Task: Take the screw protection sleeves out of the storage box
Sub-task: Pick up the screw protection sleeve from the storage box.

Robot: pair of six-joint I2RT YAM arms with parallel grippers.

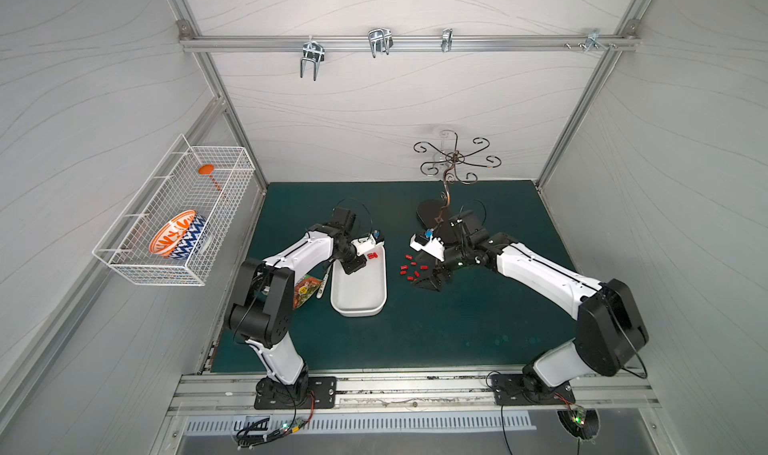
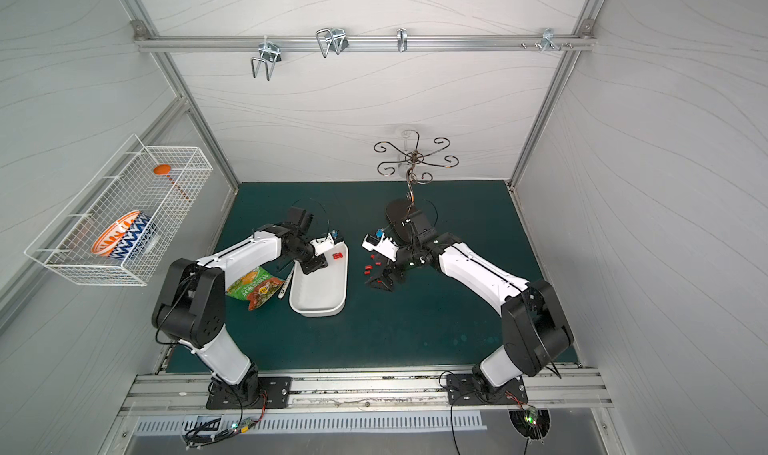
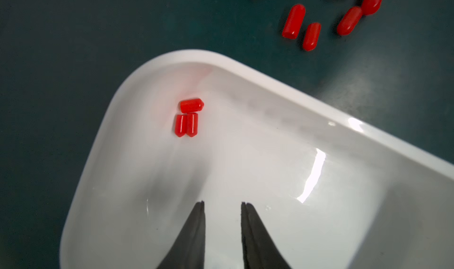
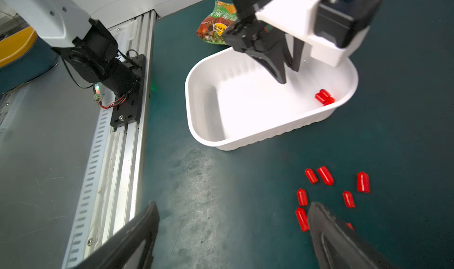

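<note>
Partly done: three red sleeves point(image 3: 188, 119) remain bunched at the far end of the white box point(image 1: 361, 295), the left gripper point(image 3: 222, 203) over the box floor near them, jaws narrowly apart, holding nothing. To the right, the loose sleeves point(image 4: 325, 175) lie scattered on the green mat point(image 1: 457, 328) just beside the box, the right gripper point(image 4: 233, 203) above them spread wide and empty. Count on the mat unconfirmed: one is half hidden behind a finger, others are cut off in the left wrist view.
</note>
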